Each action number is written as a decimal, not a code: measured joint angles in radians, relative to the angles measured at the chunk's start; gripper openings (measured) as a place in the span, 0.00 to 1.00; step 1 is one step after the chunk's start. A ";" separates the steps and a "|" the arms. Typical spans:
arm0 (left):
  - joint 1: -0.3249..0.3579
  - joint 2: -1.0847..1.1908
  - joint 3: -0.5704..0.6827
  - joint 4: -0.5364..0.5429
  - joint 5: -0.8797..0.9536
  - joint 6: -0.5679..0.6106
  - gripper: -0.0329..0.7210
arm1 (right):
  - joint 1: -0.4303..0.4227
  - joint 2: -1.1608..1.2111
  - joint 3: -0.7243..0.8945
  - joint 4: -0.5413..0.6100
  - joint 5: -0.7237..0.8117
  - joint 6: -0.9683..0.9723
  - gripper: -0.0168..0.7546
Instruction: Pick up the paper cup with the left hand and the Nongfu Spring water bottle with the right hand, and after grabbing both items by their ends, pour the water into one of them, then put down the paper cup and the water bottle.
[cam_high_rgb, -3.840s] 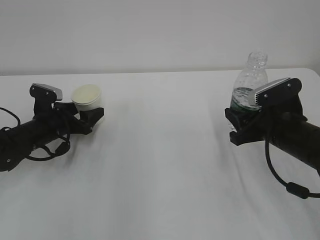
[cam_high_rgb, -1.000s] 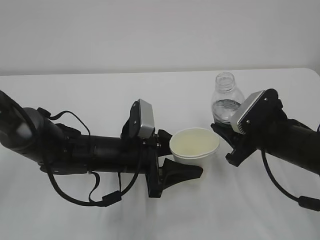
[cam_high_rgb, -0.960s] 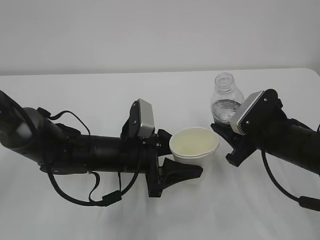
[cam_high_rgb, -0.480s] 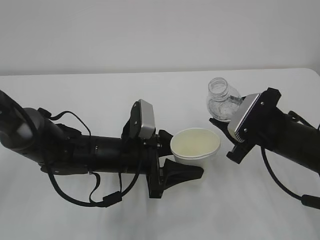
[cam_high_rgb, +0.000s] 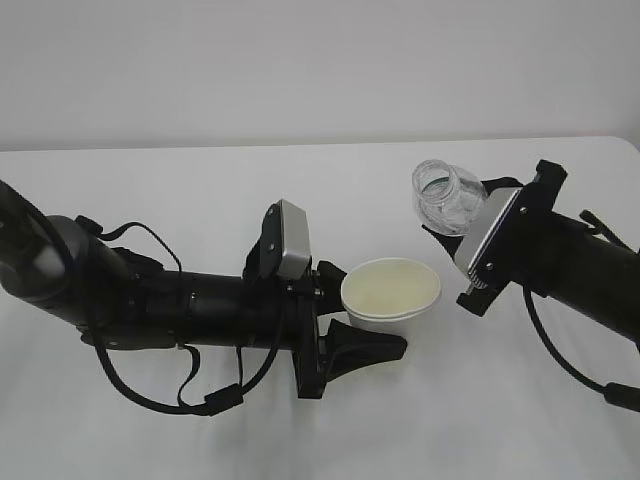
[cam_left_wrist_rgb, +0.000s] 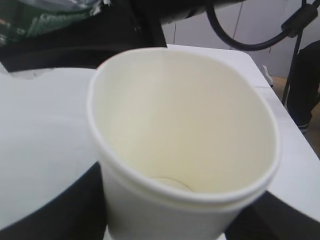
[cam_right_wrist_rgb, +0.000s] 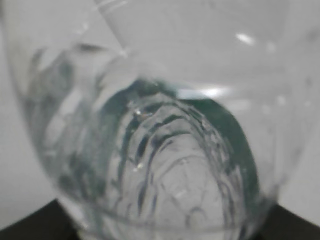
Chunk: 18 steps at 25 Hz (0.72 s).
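Two end effectors are mine, and each is clamped on something. My left end effector (cam_high_rgb: 352, 325) reaches in from the left edge of the table toward its middle, its black fingers pinching the lower body of the paper cup (cam_high_rgb: 390, 294). The cup is held above the table (cam_high_rgb: 330, 190), its mouth up and leaning a little toward the camera. In the left wrist view the paper cup (cam_left_wrist_rgb: 185, 145) fills the frame, its cream inside looking dry, and I see no liquid in it.

My right end effector (cam_high_rgb: 462, 262) comes in from the right edge, closed around the lower part of the Nongfu Spring water bottle (cam_high_rgb: 447, 198). The bottle is tilted over to the left, its open neck pointing up-left, above and just to the right of the cup's rim, not touching it. In the right wrist view the bottle (cam_right_wrist_rgb: 150, 150) is blurred and very close; I cannot tell how much water is inside.
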 joint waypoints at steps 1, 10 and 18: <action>0.000 0.000 0.000 0.000 0.000 0.000 0.64 | 0.000 0.000 0.000 0.000 -0.013 -0.011 0.55; 0.000 -0.041 0.000 0.006 0.000 0.000 0.64 | 0.000 0.000 0.000 0.030 -0.042 -0.097 0.55; -0.002 -0.042 0.000 0.044 0.000 0.000 0.64 | 0.000 0.000 0.000 0.074 -0.042 -0.170 0.55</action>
